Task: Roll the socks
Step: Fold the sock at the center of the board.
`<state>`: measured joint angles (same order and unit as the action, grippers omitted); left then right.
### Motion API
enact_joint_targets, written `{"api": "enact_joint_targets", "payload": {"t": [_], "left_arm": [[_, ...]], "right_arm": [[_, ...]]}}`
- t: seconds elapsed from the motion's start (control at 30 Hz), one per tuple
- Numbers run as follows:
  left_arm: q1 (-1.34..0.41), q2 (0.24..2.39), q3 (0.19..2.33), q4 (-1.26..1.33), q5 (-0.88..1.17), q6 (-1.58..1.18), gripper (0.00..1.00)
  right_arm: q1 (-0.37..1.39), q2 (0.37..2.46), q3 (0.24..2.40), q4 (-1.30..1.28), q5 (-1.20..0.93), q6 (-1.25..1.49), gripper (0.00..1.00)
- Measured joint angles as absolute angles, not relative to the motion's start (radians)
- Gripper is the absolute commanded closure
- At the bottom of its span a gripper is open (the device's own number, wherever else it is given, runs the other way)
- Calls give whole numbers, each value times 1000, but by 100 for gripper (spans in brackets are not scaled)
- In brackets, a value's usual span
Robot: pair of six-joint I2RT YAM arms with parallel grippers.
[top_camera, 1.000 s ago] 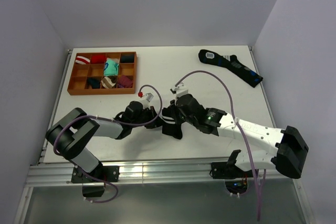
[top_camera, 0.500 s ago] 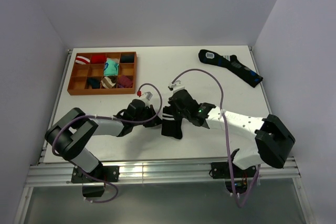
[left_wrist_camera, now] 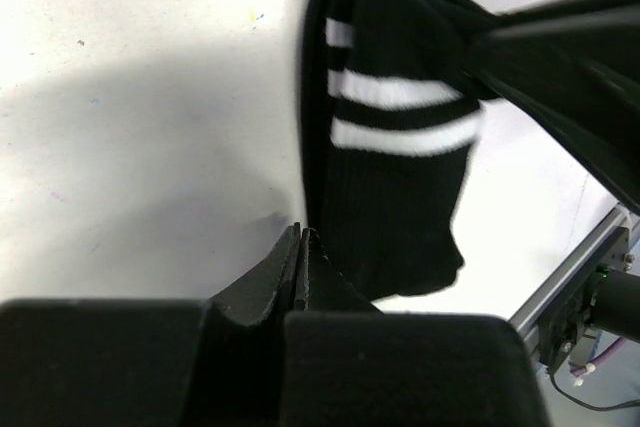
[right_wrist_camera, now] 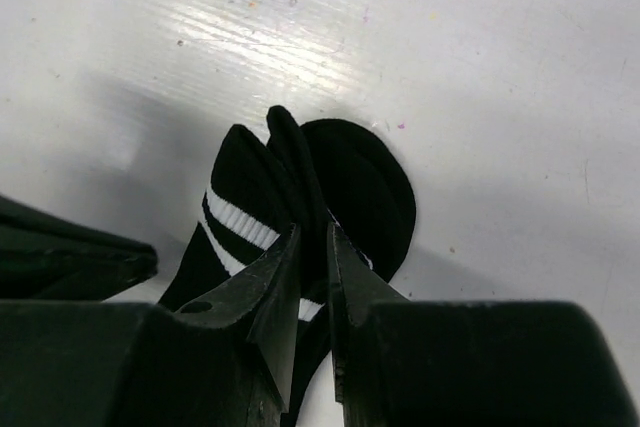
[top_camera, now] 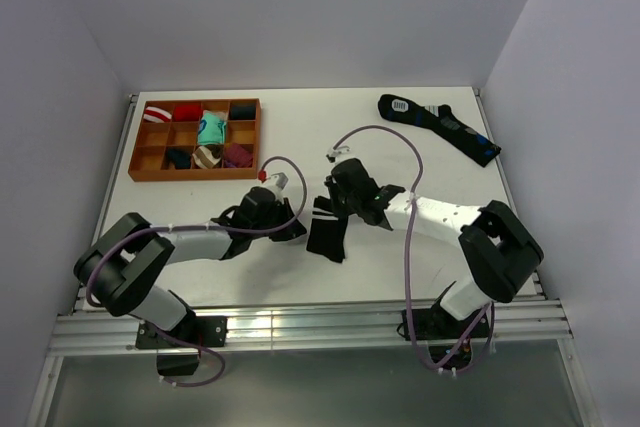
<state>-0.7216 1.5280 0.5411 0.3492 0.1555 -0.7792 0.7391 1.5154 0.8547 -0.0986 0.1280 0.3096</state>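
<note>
Since the left gripper (left_wrist_camera: 302,245) has its fingers pressed together with the tips touching the left edge of the black ribbed sock with white stripes (top_camera: 327,235), I can't tell if it has caught fabric. The sock lies mid-counter (top_camera: 420,177), just right of that gripper, long axis far-to-near, striped cuff at the far end. The right gripper (right_wrist_camera: 311,239) is slightly open at a raised fold at the cuff, so the right arm is nearer. Both forearms lie low, converging on the sock.
</note>
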Motion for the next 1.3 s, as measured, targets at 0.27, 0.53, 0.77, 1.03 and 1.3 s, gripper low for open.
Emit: {"api": "enact_joint_targets", "payload": {"t": [0.27, 0.53, 0.77, 1.03, 1.3], "left_arm": [[-722, 1439, 541, 312, 150, -771, 100], [-767, 1441, 553, 308, 150, -767, 100], [-793, 1496, 569, 308, 130, -768, 100], [-793, 1507, 599, 309, 114, -772, 100], [-793, 1512, 609, 308, 114, -772, 100]], "right_arm": [[691, 1554, 855, -64, 107, 314, 67], [673, 1565, 859, -53, 120, 325, 35], [673, 1525, 858, -62, 150, 344, 41], [673, 1457, 849, -62, 140, 403, 60], [673, 1517, 849, -75, 142, 422, 60]]}}
